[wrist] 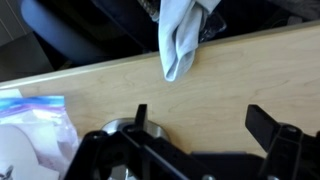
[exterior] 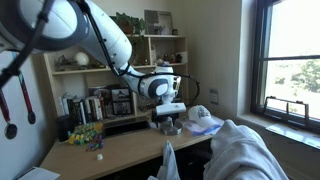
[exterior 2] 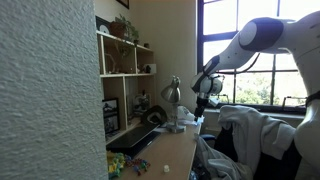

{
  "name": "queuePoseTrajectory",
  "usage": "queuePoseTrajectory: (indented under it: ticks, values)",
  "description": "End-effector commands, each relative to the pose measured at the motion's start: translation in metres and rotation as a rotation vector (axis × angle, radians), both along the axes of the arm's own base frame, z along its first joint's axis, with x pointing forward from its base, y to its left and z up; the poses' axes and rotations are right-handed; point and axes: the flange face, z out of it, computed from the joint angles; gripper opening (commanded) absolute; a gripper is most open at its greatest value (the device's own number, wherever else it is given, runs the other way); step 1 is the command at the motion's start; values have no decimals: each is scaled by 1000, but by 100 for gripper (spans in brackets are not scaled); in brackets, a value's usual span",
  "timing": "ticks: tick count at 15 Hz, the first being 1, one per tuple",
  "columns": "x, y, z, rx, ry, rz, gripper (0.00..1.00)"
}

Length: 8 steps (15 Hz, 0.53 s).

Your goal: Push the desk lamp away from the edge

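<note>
Desk (exterior: 120, 150) is carrying the lamp (exterior 2: 172, 93), whose base (wrist: 120, 127) is sitting with bare wood between it and the edge (wrist: 250, 40), while the arm (exterior 2: 255, 40) is holding the end effector (wrist: 200, 125) above that base, fingers spread wide, gripping nothing.

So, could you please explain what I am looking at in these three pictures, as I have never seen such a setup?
The white machine is a robot arm that ends in a gripper with two black fingers. Two pictures come from cameras standing in the room. The third comes from a camera on the wrist, looking down past the fingers. The arm reaches over a light wooden desk. On it are a silver desk lamp, a clear plastic bag and a small colourful object. A pale cloth lies across the desk's front edge. The gripper is open and holds nothing.
</note>
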Motion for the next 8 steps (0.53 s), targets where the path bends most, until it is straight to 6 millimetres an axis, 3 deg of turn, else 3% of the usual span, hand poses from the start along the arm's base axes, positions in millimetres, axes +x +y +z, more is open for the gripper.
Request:
queuePoseTrajectory:
  ticks: [1, 8]
  values:
    - [-76, -2, 26, -47, 107, 57, 100]
    - [-194, 0, 42, 7, 167, 128, 100]
